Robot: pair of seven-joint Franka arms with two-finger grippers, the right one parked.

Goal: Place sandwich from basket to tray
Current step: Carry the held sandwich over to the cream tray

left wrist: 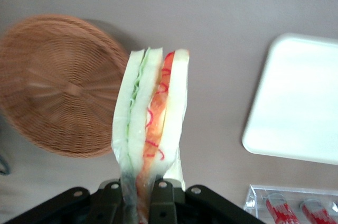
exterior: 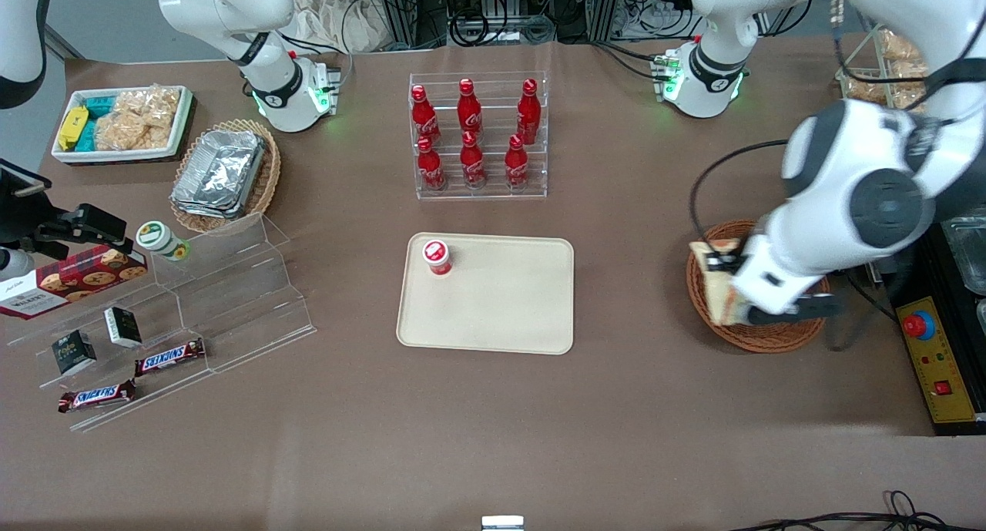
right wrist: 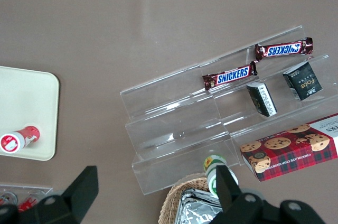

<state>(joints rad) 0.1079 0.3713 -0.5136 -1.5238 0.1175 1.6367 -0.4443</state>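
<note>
The desk (exterior: pixel 493 438) is crowded, yet the tray (exterior: pixel 501 315) lies nearly bare, one small red-capped bottle (exterior: pixel 437 257) in a corner, leaving plenty of landing room. The basket (exterior: pixel 705 300) sits toward the working arm's end, now without its sandwich (left wrist: pixel 153 123), which hangs above its rim. The tool (left wrist: pixel 138 195) is clamped on the wedge's narrow end, probably so the layers stay together.

The gripper (left wrist: pixel 138 195), of matt black plastic, is clamped on the sandwich (left wrist: pixel 150 129) in its clear glossy wrap, above the rough reddish-brown woven wicker basket (exterior: pixel 751 332). The tray (exterior: pixel 501 304) is smooth cream plastic with a dull sheen, lying on the matt brown table (exterior: pixel 493 423). Beside the tray stand glossy red bottles (exterior: pixel 471 134) in a clear acrylic rack (exterior: pixel 479 193).
</note>
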